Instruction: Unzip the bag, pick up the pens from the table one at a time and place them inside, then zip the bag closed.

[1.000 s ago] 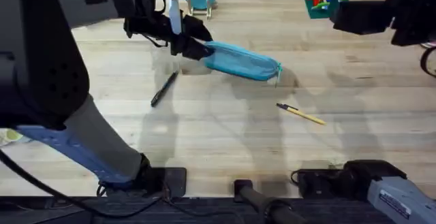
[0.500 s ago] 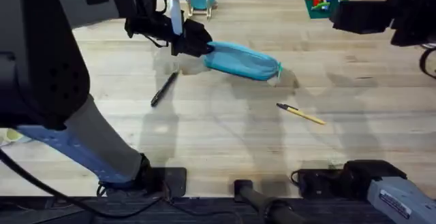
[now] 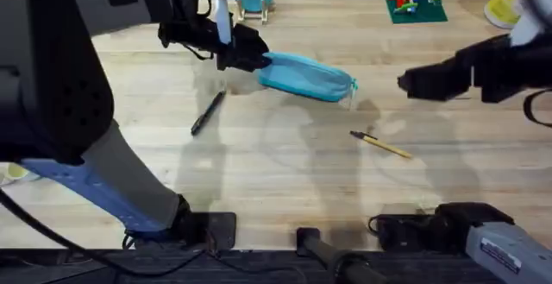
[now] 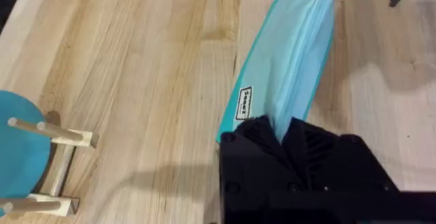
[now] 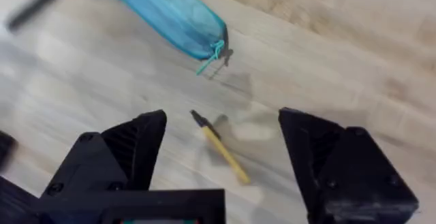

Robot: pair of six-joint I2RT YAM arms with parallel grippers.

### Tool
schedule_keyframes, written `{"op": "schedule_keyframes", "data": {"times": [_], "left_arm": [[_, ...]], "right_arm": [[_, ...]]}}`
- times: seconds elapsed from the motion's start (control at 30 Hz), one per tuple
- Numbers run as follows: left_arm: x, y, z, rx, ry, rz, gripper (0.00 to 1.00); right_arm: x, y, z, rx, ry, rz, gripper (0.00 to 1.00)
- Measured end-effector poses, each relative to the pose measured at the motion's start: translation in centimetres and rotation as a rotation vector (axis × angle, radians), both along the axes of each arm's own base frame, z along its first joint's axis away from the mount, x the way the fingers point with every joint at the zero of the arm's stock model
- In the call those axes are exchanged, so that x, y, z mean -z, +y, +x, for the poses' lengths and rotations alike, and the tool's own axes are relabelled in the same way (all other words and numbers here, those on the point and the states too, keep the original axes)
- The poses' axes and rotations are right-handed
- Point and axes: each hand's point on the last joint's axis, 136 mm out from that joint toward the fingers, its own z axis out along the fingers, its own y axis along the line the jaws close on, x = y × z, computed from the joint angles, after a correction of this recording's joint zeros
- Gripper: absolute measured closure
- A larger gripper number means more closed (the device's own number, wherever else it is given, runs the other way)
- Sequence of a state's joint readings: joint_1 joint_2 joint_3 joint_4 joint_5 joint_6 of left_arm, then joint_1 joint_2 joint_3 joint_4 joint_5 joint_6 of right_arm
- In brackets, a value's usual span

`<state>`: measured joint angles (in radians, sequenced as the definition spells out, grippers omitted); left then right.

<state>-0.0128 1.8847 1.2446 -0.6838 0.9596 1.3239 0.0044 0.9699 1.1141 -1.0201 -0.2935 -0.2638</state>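
1. The left gripper [image 3: 250, 59] is clamped on the left end of the bag [image 3: 306, 77], which lies on the table [image 3: 285, 180].
2. The right gripper [image 5: 221, 156] hovers with fingers apart near the yellow pen [image 3: 380, 144].
3. The black pen [image 3: 207, 112] lies near the bag's left end.

The left gripper [image 3: 256, 59] reaches far forward on its raised arm, fingers [image 4: 272, 139] pinched together at the tips; the right gripper [image 3: 404, 82] extends in from the right side, jaws spread wide.
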Motion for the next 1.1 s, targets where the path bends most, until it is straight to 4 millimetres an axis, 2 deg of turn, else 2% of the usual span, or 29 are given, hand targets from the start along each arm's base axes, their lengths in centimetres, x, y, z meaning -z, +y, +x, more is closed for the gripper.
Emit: {"op": "schedule_keyframes", "data": {"times": [0.23, 0.5, 0.63, 0.93, 1.1], "left_arm": [[0.1, 0.0, 0.0, 0.000, -0.002, 0.006, 0.957], [0.1, 0.0, 0.1, 0.000, -0.003, 0.009, 0.957], [0.1, 0.0, 0.1, -0.001, -0.006, 0.010, 0.958], [0.1, 0.0, 0.1, -0.001, -0.007, 0.010, 0.958], [0.1, 0.0, 0.1, -0.001, -0.008, 0.010, 0.958]], "right_arm": [[1.6, 0.0, 0.8, -0.223, -0.018, -0.144, 0.005], [3.2, 0.0, 1.4, -0.299, 0.020, -0.179, 0.005], [2.9, 0.0, 2.6, -0.303, -0.021, -0.189, 0.005], [2.2, 0.3, 3.8, -0.341, -0.093, -0.207, 0.004], [1.6, 0.8, 4.0, -0.354, -0.123, -0.159, 0.005]]}}
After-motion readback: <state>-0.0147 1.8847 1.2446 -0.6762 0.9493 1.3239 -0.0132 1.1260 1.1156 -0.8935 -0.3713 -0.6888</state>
